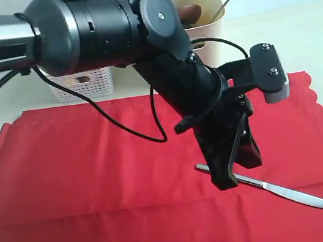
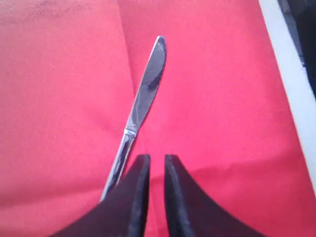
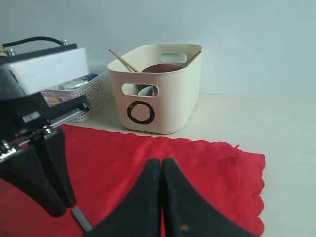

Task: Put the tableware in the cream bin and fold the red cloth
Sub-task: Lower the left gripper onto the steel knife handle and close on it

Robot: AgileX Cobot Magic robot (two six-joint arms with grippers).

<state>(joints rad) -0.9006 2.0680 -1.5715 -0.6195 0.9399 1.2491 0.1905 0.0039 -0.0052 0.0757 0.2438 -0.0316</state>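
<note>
here the left gripper [image 2: 153, 170] has its smooth black fingers nearly clenched, well above the shiny steel knife [image 2: 143, 101] on the red cloth [image 2: 222, 98]; the right gripper [image 3: 162, 173] has its fingers clenched, empty.

A bright plain red cloth [image 1: 94, 163] with a scalloped edge carries a shiny silver knife [image 2: 145, 89]. At its twelve o'clock sits a cream bin [image 3: 163, 94] marked with a black "O"; a white lattice basket [image 1: 84, 84] stands alongside.

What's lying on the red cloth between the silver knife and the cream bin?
Nothing. In the exterior view, only bare red cloth shows between the knife and the cream bin, though the left arm hides part of that stretch.
</note>
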